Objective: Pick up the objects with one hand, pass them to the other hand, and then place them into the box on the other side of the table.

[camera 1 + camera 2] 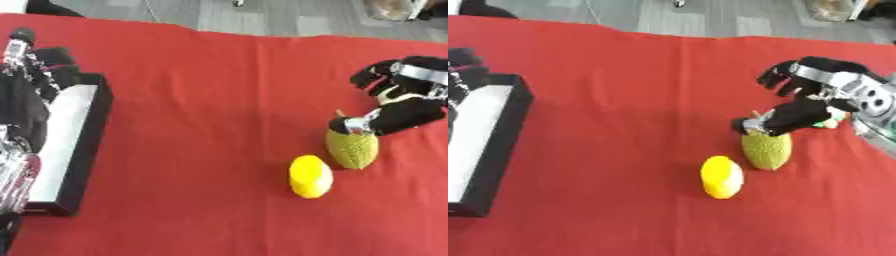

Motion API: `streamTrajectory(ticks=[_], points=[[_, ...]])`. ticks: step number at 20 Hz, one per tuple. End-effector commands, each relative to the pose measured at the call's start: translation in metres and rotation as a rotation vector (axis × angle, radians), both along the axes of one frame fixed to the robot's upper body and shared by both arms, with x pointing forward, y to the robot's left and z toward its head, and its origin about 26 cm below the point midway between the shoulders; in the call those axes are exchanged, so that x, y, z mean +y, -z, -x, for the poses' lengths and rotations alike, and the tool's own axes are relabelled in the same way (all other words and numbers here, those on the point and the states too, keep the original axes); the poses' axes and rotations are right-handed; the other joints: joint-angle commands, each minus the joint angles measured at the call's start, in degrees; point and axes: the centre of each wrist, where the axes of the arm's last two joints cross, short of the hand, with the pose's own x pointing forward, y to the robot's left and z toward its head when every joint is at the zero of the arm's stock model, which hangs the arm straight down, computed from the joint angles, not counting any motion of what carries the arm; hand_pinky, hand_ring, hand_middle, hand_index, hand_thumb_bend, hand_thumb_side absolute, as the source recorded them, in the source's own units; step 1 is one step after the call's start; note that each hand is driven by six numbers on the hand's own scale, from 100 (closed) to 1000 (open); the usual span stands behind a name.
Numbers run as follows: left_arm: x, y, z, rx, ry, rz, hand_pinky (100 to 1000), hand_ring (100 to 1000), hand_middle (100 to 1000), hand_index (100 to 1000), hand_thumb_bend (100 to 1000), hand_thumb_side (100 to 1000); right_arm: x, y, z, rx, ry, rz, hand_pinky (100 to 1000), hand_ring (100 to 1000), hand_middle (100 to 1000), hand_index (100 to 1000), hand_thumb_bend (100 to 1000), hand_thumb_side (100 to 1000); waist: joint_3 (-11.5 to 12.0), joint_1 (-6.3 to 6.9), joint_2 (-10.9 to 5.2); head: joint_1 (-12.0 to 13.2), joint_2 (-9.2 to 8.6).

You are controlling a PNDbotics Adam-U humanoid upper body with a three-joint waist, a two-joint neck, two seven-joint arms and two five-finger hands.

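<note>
At the far left, the left robot hand [22, 47] hangs over the far end of the box [92, 135], its arm running down the view's left edge; whether its fingers are curled or straight cannot be told. The box is black-walled with a white floor and sits on the left side of the table [192, 100], which is covered in red cloth. Well to the right, towards the table's middle, a small white container with a yellow lid is on the cloth. Just beside it on its right stands a bumpy yellow-green fruit, like a small jackfruit [766, 150], upright with a short stem at the top. The right robot hand [796, 114] reaches in from the right edge, its dark fingers spread open over the top of the bumpy fruit, not yet touching it.
</note>
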Motion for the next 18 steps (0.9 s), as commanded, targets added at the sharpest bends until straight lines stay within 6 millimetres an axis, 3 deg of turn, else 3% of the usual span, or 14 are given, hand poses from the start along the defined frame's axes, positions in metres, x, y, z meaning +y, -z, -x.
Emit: streamTrajectory(ticks=[1, 10, 18], points=[[0.002, -0.009, 0.001, -0.028, -0.001, -0.03, 792, 723, 628, 694, 208, 920, -0.009, -0.006, -0.003, -0.013, 0.045, 0.024, 901, 880, 860, 891, 512, 389, 0.1, -0.04, -1.33, -0.1, 0.02], [0.0, -0.011, 0.001, -0.033, 0.006, -0.023, 791, 725, 629, 694, 208, 922, -0.015, 0.016, -0.019, 0.029, 0.11, -0.001, 905, 886, 876, 895, 546, 437, 0.4, 0.4, -0.87, -0.7, -0.16], [-0.001, -0.012, 0.001, -0.038, 0.007, -0.02, 791, 726, 629, 693, 208, 919, -0.017, 0.032, -0.024, 0.08, 0.131, -0.014, 909, 888, 876, 894, 556, 459, 0.6, 0.51, -0.77, -1.4, 0.75]])
